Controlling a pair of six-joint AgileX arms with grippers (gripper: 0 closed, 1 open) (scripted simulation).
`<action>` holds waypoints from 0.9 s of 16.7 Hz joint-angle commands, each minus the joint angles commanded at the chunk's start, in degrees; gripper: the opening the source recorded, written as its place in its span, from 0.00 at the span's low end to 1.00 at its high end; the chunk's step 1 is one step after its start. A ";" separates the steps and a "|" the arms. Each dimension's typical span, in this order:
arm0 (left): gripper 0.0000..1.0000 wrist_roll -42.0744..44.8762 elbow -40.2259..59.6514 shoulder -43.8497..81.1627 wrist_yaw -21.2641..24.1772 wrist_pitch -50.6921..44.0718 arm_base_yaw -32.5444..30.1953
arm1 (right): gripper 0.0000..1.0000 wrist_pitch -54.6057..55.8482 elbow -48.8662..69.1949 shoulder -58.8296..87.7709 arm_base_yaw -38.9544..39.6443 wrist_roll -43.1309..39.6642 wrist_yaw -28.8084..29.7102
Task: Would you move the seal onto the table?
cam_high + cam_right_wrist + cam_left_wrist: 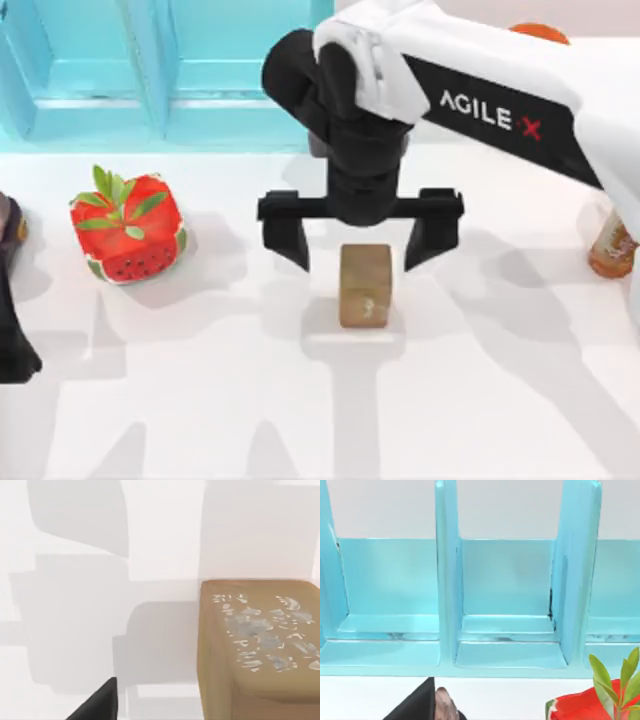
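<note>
My small tan-brown stone seal block sits on the broad white table. The red watermelon cube sits at nine o'clock.

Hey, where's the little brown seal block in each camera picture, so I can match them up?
Top view: seal standing on the white table, middle, between the open right gripper fingers.
Left wrist view: not in it.
Right wrist view: seal close up.
Shared landmark: the table.

The top view looks down at a slant on the table. The left wrist view faces the cabinet closely. The right wrist view hovers close over the seal, shared with the top view.
</note>
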 joint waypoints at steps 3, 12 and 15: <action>1.00 0.00 0.00 0.00 0.00 0.00 0.00 | 1.00 -8.36 9.88 1.73 0.05 0.04 -0.01; 1.00 0.00 0.00 0.00 0.00 0.00 0.00 | 1.00 -29.84 34.78 4.64 -0.57 -0.13 0.00; 1.00 0.00 0.00 0.00 0.00 0.00 0.00 | 1.00 -30.81 35.92 4.73 -0.60 -0.15 0.02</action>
